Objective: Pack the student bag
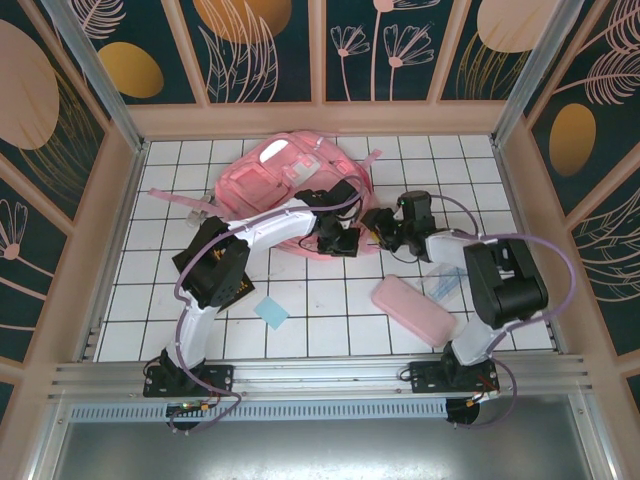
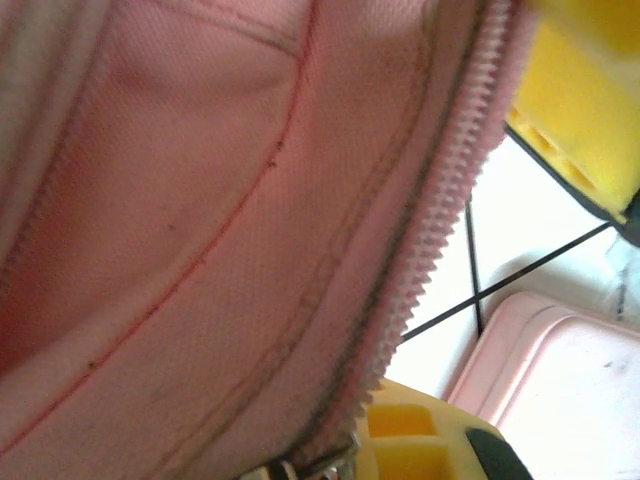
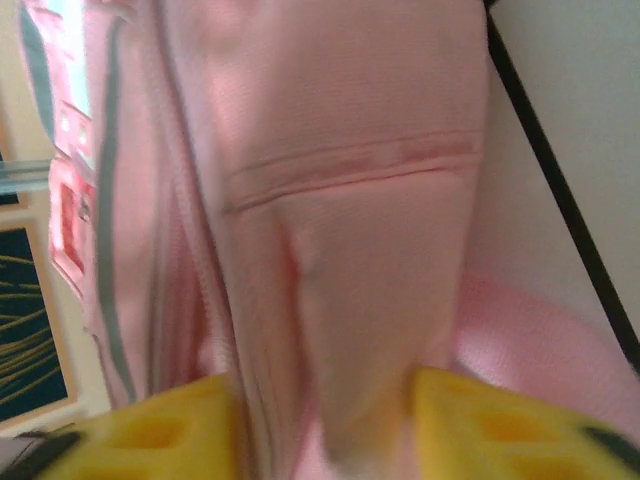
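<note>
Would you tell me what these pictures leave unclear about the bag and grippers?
- Bag contents: top view, arms cover its near side.
- Right gripper: right wrist view blurred; fabric between fingers, pinched or not unclear.
- Left gripper: left wrist view, fingers cut by bottom edge; hold on zip hidden.

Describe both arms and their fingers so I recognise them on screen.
Left arm and right arm match: white tubular links between boxy black joints, black bases, and a lilac cable looping along each. The left fingers and right fingers are yellow blocks with moulded hollows.
</note>
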